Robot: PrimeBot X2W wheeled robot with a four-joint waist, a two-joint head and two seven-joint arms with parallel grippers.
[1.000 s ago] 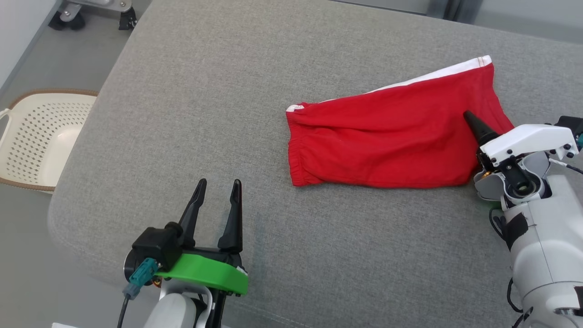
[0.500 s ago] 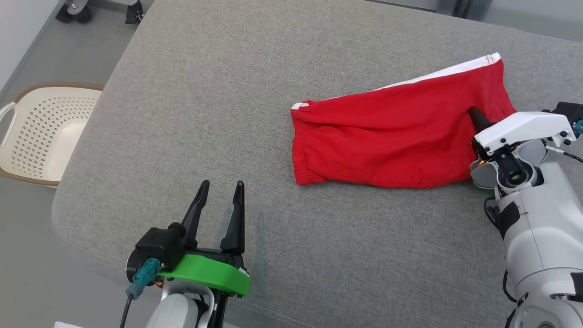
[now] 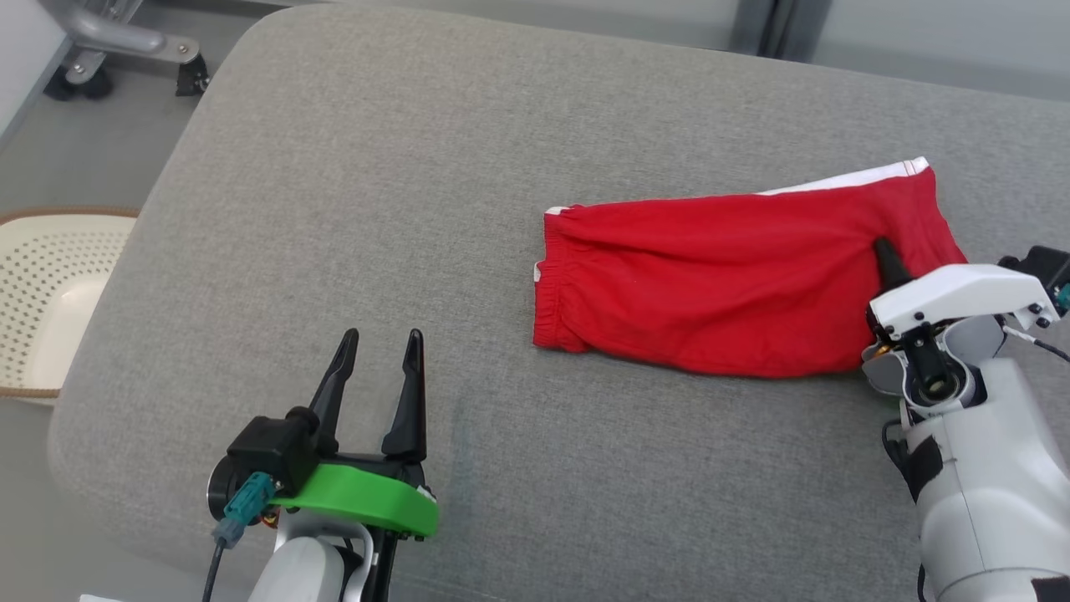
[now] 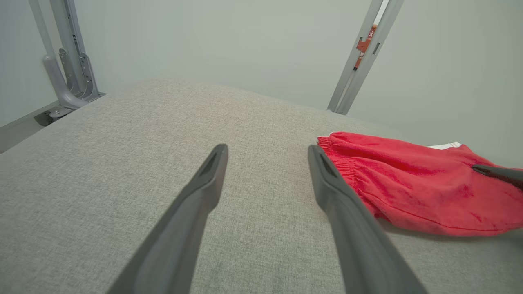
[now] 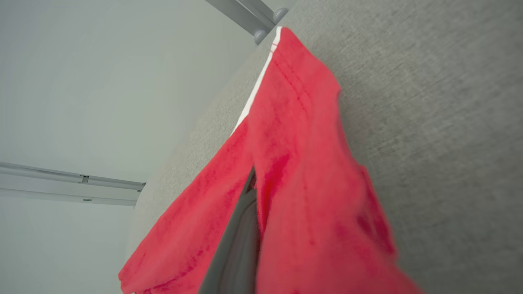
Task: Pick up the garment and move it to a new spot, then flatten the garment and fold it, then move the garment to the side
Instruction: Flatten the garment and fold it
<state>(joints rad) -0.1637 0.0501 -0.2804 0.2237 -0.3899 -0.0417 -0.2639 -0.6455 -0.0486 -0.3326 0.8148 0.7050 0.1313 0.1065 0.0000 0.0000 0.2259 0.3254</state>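
Since the earlier frame the right gripper (image 3: 884,251) has clamped its fingers together on the red shorts (image 3: 719,280), pinching the cloth near their right end, and that end now looks drawn in. One pair of shorts lies on the right half of the grey padded table (image 3: 435,192). One white basket (image 3: 46,293) stands on the floor at left. Spread wide and empty, the left gripper (image 3: 380,343) hovers over bare fabric
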